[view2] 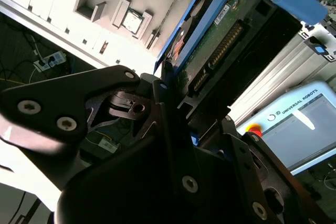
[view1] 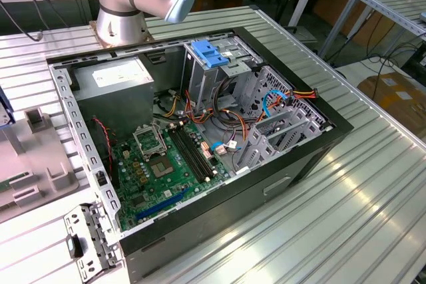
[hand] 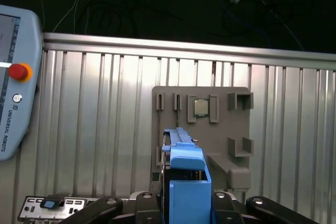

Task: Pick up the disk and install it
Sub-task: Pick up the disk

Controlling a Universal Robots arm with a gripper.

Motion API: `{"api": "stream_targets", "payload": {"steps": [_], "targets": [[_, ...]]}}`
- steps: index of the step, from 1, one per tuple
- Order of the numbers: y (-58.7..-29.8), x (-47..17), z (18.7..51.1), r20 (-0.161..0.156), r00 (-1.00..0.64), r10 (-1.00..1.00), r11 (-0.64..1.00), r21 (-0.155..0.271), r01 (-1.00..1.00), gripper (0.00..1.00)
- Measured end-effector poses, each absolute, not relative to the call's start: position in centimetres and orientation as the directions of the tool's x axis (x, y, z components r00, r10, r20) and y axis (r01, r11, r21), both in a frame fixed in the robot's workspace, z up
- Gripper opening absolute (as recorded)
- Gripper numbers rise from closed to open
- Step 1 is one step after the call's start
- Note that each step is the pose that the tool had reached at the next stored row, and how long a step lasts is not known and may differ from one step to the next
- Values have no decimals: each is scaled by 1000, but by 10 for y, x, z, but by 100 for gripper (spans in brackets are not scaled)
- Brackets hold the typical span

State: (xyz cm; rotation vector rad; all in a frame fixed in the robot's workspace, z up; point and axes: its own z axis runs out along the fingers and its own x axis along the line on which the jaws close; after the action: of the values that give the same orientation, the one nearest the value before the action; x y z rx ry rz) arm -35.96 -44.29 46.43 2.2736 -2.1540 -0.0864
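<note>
My gripper [view2: 176, 90] is shut on the disk [view2: 231, 30], a black drive with a green circuit board on its face and bright blue caddy rails. In the first wrist view the disk [hand: 186, 174] stands edge-on, its blue tab outward, between the black fingers [hand: 105, 205] of my gripper [hand: 186, 205]. It hangs in the air above a ribbed metal table [hand: 94, 129]. In the exterior view the open computer case [view1: 319, 154] lies on its side, and its drive cage [view1: 229, 81] carries a pale-blue ribbed clip [view1: 210, 53] on top.
A grey fixture plate [hand: 220, 129] holding a processor chip [hand: 200, 107] lies on the table below the disk; the same plate [view1: 33, 157] sits at the exterior view's left. A teach pendant [hand: 16, 77] lies beside it. The grey power supply [view1: 113, 91] and motherboard [view1: 166, 164] fill the case.
</note>
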Motion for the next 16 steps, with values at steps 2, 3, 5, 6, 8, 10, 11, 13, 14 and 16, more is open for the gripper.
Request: {"api": "stream_targets", "payload": {"steps": [2, 3, 5, 6, 8, 10, 11, 13, 14, 16], "targets": [[-443, -359, 464, -34, 53, -998, -55, 44, -998, 37], [-443, -358, 464, -34, 53, -998, -55, 44, -998, 37], [-443, -357, 464, -34, 53, -998, -55, 44, -998, 37], [-443, -356, 464, -34, 53, -998, -55, 44, -998, 37], [-444, -354, 464, -34, 53, -998, -55, 44, -998, 37], [-444, -353, 464, -34, 53, -998, -55, 44, -998, 37], [-444, -353, 464, -34, 53, -998, -55, 44, -998, 37], [-444, -352, 464, -34, 53, -998, -55, 44, -998, 37], [-444, -351, 464, -34, 53, -998, -55, 44, -998, 37], [-444, -350, 464, -34, 53, -998, -55, 44, -998, 37]]}}
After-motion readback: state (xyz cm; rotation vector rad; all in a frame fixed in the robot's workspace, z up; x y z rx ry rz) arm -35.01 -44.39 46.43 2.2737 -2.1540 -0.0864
